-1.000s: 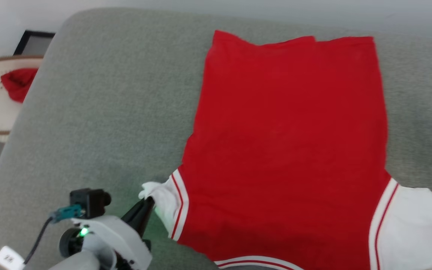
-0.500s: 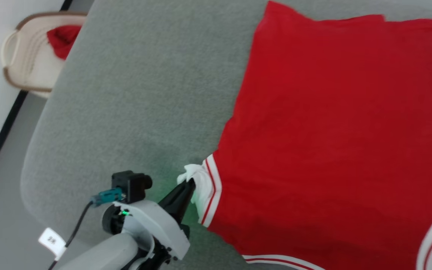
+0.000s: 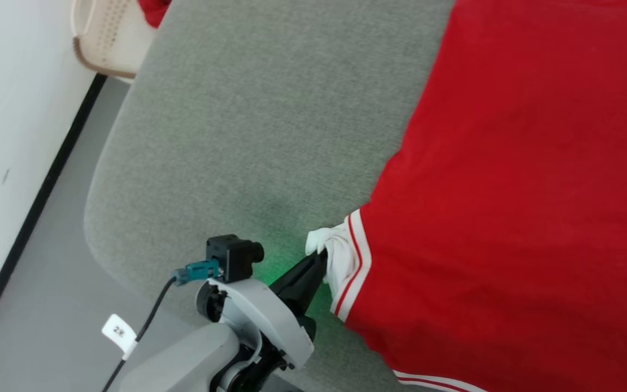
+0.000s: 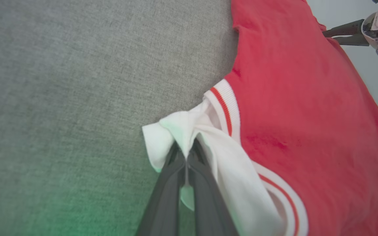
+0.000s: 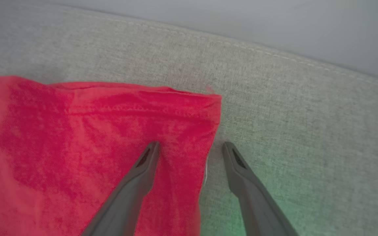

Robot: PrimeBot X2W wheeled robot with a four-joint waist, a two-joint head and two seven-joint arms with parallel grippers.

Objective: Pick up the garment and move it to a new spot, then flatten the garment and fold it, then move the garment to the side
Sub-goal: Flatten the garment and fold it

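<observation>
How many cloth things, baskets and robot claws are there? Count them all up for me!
Cloth things: 2 (jersey, small red cloth)
Baskets: 1 (cream basket)
Claws: 2 (left claw pinching the jersey's white corner, right claw open over its far edge)
Total: 5

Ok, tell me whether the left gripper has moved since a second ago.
Yes, slightly. The left gripper, jaws shut on the garment, sits as far from the grey cushion edge as before; the head camera swung, and the arm came down a little.
</observation>
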